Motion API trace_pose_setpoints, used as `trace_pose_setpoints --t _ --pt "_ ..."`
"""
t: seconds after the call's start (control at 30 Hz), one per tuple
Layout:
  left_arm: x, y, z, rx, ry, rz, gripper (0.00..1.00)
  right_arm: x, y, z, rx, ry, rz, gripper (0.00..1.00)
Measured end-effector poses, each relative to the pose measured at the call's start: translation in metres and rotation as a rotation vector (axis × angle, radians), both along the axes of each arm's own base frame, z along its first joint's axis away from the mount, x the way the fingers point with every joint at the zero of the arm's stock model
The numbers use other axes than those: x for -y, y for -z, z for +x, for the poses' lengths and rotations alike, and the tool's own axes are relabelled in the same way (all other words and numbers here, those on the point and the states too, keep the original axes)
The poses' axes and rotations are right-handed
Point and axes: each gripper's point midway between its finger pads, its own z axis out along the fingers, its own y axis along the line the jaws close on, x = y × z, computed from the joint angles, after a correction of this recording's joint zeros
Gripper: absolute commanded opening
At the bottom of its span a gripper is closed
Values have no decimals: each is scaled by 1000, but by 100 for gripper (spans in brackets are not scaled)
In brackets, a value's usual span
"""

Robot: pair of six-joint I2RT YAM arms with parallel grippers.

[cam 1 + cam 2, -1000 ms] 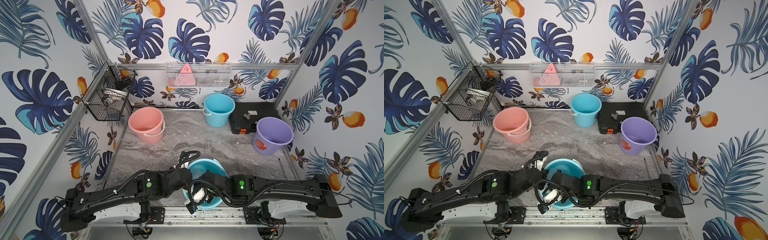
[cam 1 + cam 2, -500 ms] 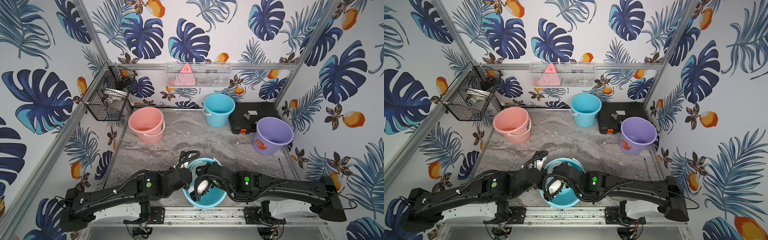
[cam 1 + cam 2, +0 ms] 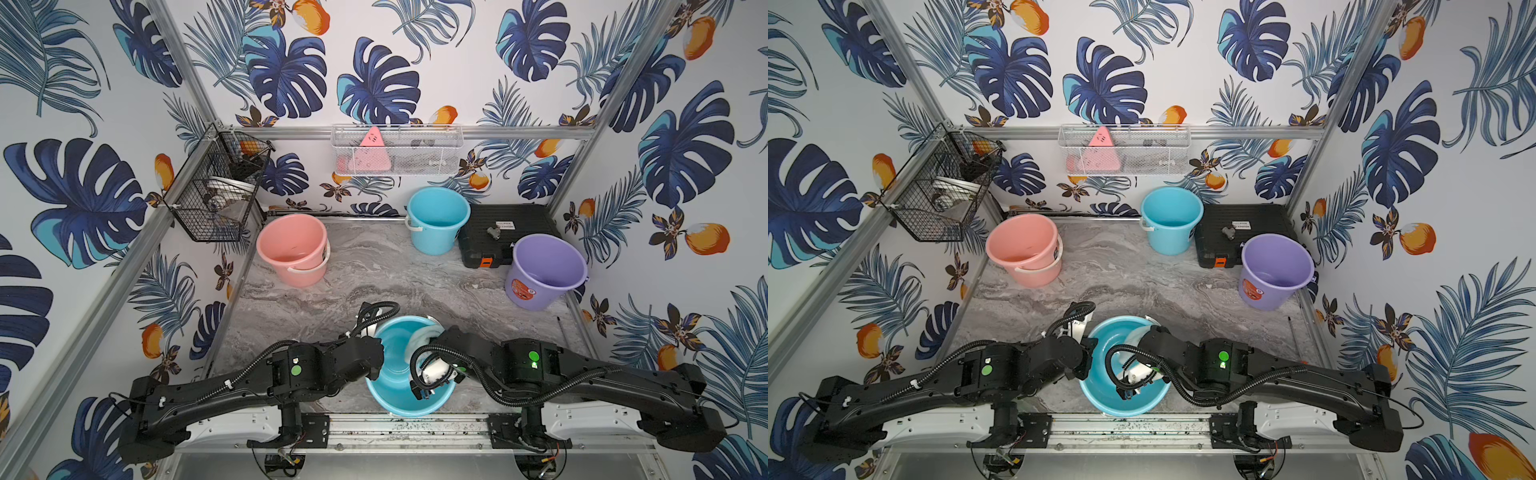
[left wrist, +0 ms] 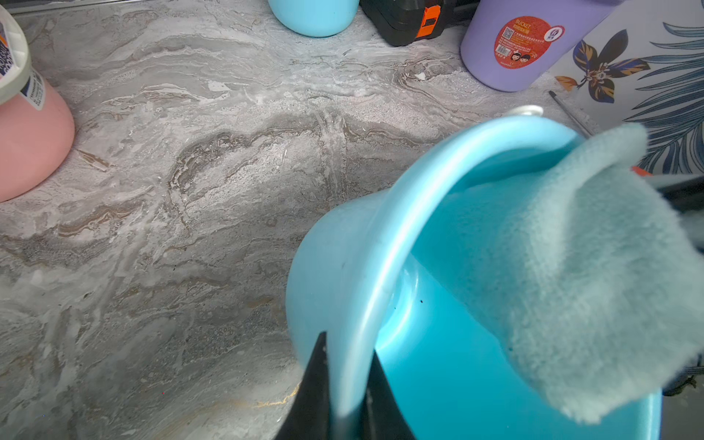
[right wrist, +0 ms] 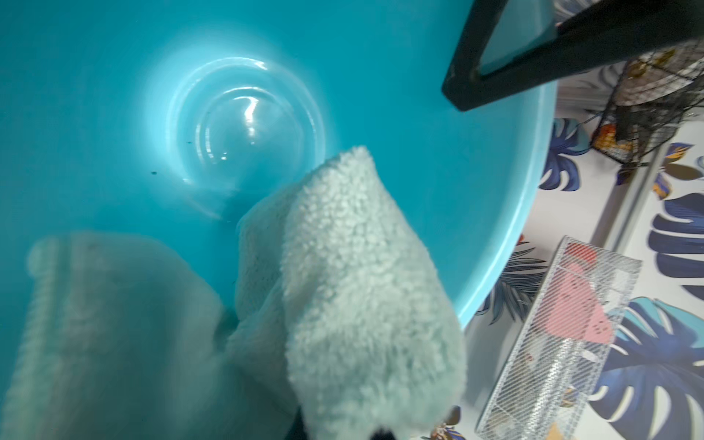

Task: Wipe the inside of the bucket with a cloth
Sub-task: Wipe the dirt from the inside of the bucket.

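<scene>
Grey-veined marble table (image 3: pixel 374 270), seen from above in both top views. Turquoise bucket (image 3: pixel 390 365) at the middle of the near edge of the table, mouth upward. Pale mint cloth (image 5: pixel 362 285), fluffy, bunched against the inner wall at the far right of the mouth, one corner reaching above the rim, the rest hanging down inside. Left gripper (image 4: pixel 348 346) clamped on the rim at the left side, one finger outside the wall and one inside. Right gripper (image 5: pixel 377 432) closed on the cloth just inside the mouth, fingers almost wholly buried under the pile.
</scene>
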Motion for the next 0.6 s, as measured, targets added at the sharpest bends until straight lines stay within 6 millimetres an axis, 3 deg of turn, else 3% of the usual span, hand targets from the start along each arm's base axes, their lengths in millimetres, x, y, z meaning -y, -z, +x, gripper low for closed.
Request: trace_pose_setpoints --t 0.27,0.43,0.6 --pt "0 1 0 -2 1 5 0 25 27 -53 -368 19 -40 0" --pt "0 3 -1 -6 3 10 0 14 43 -83 -566 8 4 0" --pt "-1 6 -2 -11 5 20 0 -19 55 -99 -694 -32 76 0"
